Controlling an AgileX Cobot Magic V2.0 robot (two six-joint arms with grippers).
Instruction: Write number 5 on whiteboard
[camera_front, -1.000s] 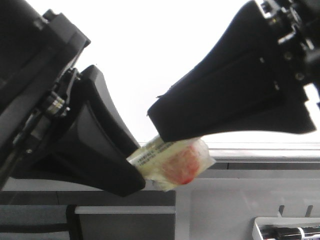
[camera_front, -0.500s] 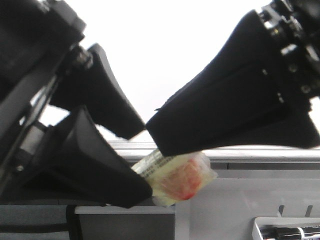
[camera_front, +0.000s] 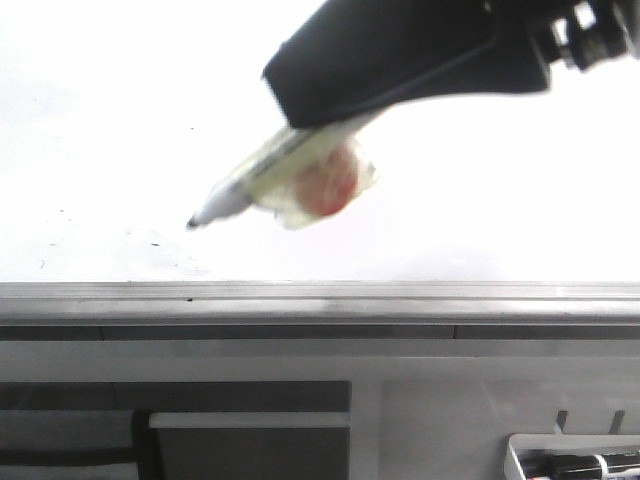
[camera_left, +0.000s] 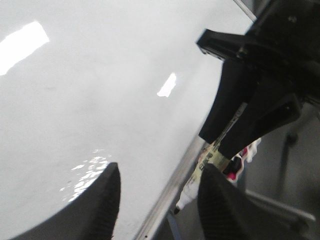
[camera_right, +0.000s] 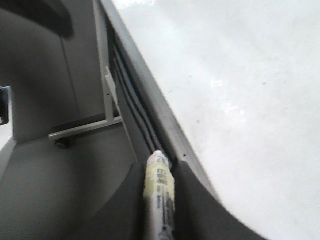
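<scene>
Above the whiteboard (camera_front: 120, 150), bare of any number 5, the right gripper (camera_front: 330, 130) clenches its jaws on the marker (camera_front: 235, 195), left gripper's (camera_left: 157, 200) jaws released; steep tilt risks skidding.

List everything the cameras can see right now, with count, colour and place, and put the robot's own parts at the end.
whiteboard: one, glossy white with a few dark specks, fills the upper part of the front view; no drawn number visible on it.
metal rail: one, grey, along the whiteboard's near edge.
marker: one, white body with a dark tip and yellowish tape around the barrel, held in front of the whiteboard with its tip pointing left and slightly down.
tray: one, white, low on the right below the rail, with dark marker-like items in it.
right gripper: one, black, clamped on the marker.
left gripper: one, black, fingers apart and empty, near the whiteboard's edge.
</scene>
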